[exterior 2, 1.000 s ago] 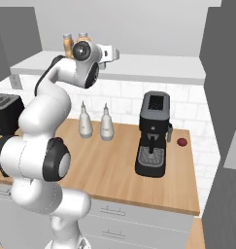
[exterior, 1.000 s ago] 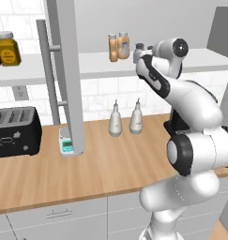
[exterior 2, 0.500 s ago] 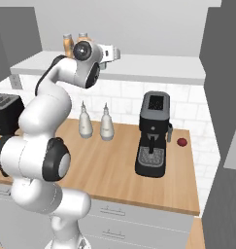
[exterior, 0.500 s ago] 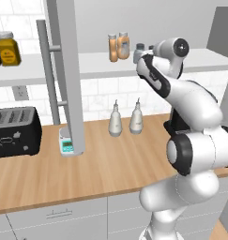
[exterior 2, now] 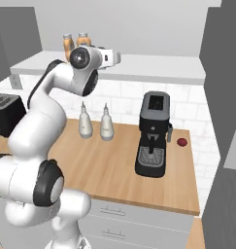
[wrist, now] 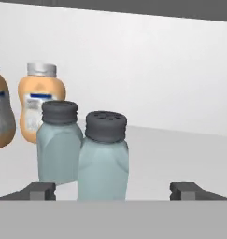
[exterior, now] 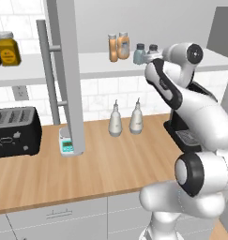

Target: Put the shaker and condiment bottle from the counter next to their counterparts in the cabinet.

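Up on the white shelf [exterior: 87, 63] of the cabinet [exterior: 64, 75], the gripper [wrist: 112, 190] is hovering at the two shakers, its fingers [wrist: 38, 190] standing wide apart and gripping nothing. Hand view: the shaker [wrist: 103, 161] is sitting between the fingers, nearer the left one, upright, dark cap on top. Its twin shaker [wrist: 59, 147] is standing just left and slightly farther back, looking like it touches it. Behind those, at the left, the condiment bottle [wrist: 40, 107] with its grey cap is standing upright beside the other orange bottle [wrist: 2, 116], cut by the left edge. Left base view is showing both orange bottles [exterior: 117, 47] together on the shelf, the shakers [exterior: 144, 52] just to their right, the white hand right at them. Down on the counter [exterior: 87, 173], two white spout bottles [exterior: 125, 119] are standing near the back wall, a toaster [exterior: 14, 131] at far left, a coffee machine [exterior 2: 153, 141] to the right.
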Robot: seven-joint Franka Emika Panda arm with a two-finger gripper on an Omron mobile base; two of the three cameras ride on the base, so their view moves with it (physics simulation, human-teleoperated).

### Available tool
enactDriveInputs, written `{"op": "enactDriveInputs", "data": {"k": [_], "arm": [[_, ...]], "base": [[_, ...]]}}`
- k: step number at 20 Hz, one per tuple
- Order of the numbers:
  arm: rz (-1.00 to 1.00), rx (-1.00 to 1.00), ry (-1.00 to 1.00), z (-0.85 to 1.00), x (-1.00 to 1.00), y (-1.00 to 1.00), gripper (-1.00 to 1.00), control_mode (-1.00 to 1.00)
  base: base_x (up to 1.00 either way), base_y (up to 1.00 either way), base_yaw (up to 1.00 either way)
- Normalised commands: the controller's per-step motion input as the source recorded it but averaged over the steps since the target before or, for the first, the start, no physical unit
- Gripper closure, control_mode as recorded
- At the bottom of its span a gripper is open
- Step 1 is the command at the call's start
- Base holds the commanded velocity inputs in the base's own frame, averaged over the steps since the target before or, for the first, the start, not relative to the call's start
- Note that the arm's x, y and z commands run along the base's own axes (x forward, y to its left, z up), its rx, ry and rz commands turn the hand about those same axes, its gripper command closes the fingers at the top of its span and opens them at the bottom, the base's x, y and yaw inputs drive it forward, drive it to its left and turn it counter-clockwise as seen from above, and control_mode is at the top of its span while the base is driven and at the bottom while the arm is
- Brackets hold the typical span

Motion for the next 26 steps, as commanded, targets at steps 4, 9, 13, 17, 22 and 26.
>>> {"op": "enactDriveInputs", "data": {"k": [4,9,13,17,22,26], "arm": [[0.00,0.08,-0.06,0.09,-0.99,-0.07,-1.00,-1.00],[-0.01,0.09,-0.15,0.09,-1.00,-0.04,-1.00,-1.00],[-0.03,0.08,-0.21,0.08,-1.00,0.00,-1.00,-1.00],[-0.06,0.12,-0.20,0.07,-1.00,0.00,-1.00,-1.00],[-0.07,0.13,-0.18,0.04,-1.00,0.00,-1.00,-1.00],[-0.07,0.14,-0.11,0.00,-1.00,0.00,-1.00,-1.00]], "base": [[0.00,0.00,0.00],[0.00,0.00,0.00],[0.00,0.00,0.00],[0.00,0.00,0.00],[0.00,0.00,0.00],[0.00,0.00,0.00]]}}
